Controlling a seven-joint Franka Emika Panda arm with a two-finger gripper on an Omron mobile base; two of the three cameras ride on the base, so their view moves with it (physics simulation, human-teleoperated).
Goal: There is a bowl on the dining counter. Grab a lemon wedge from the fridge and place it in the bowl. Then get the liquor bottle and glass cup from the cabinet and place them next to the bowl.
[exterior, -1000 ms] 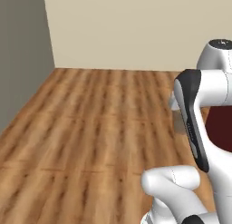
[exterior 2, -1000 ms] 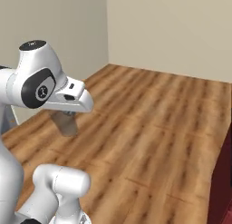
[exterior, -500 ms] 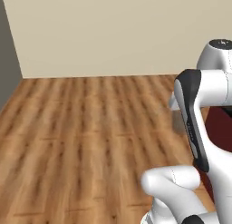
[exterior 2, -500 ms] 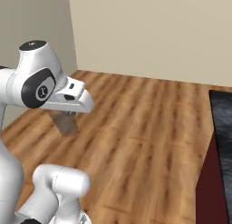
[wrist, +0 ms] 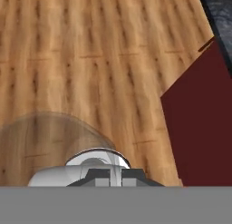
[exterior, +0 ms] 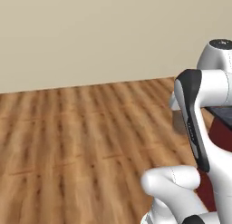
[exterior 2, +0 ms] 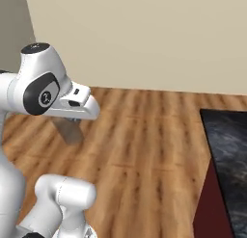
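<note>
Base is turning since the earlier pics, so both base cams are sweeping right across the wood floor (exterior: 68, 141); grey wall at far left is dropping out and the dining counter (exterior 2: 226, 145) is coming in at the right. Gripper (wrist: 113, 172) is hanging closed on the glass cup (exterior 2: 70, 131), carrying it above the floor, left of the counter. Cup is looking clear, faint grey, w/ thin walls; prob. light, stiff, slick and breakable, so pinching the rim wall firmly seems best.

White robot arm (exterior: 199, 128) at right; wooden plank floor (exterior: 77, 141); beige wall (exterior: 90, 32); dark red counter base (exterior: 222, 132) behind arm.
</note>
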